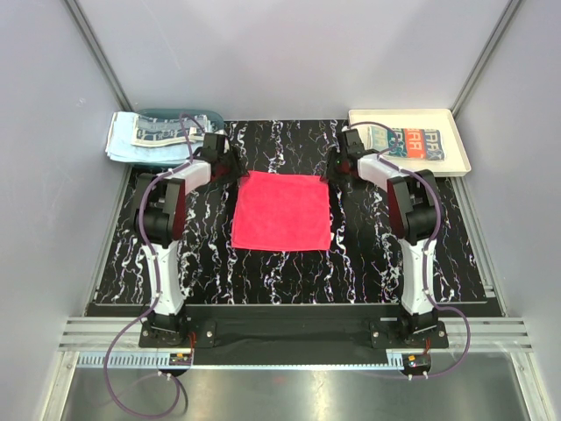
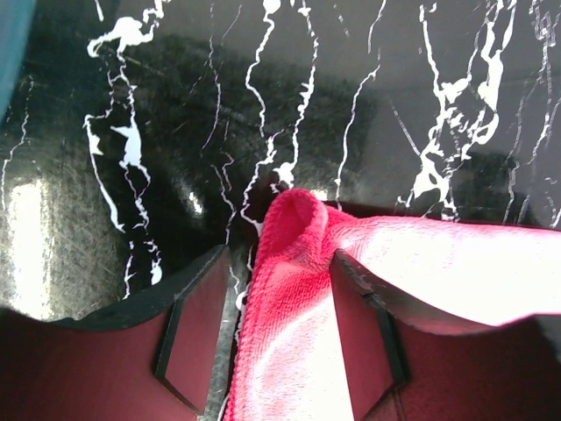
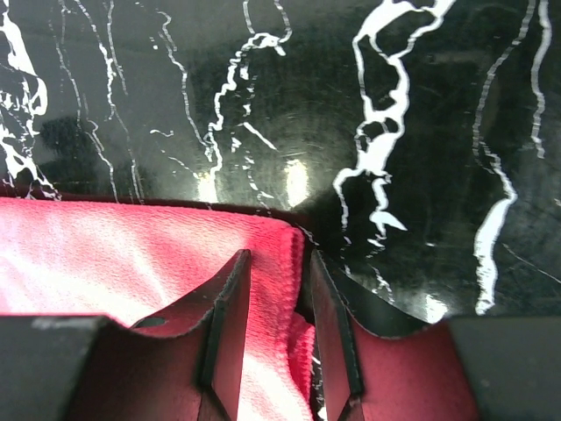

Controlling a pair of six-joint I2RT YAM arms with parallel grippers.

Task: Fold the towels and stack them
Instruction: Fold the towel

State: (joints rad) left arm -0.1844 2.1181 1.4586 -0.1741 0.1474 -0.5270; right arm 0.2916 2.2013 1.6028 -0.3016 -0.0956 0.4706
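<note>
**A:** Three lots of cloth, read left to right. Beyond the far-left corner of the red-pink towel (image 1: 280, 210), a light blue towel (image 1: 121, 145) and a loose patterned towel (image 1: 162, 132) hang over the teal basket (image 1: 188, 115). The red-pink towel itself lies flat and square on the marble table (image 1: 368, 254). Beyond its far-right corner, a folded patterned towel (image 1: 412, 142) lies in the cream tray (image 1: 458, 162).

**B:** And the tools?

**A:** The left gripper (image 2: 280, 259) stands at the red-pink towel's far-left corner. Its jaws are spread, and the corner is humped loosely between them. The right gripper (image 3: 280, 259) stands at the far-right corner. Its jaws are set narrower, with the hem between them. They do not yet press the hem.

**B:** How should the cloth behave?

**A:** By its plush pile, it is probably light and quite limp. It should sag from any held point and keep no shape of its own. The fabric ought to hold well between the pads, yet may drag or slide on the glossy table.

**B:** Where should it be held?

**A:** At the two far corners, a little inside the hem. Raising both corners evenly should let the far edge travel to the near edge without skewing.
</note>
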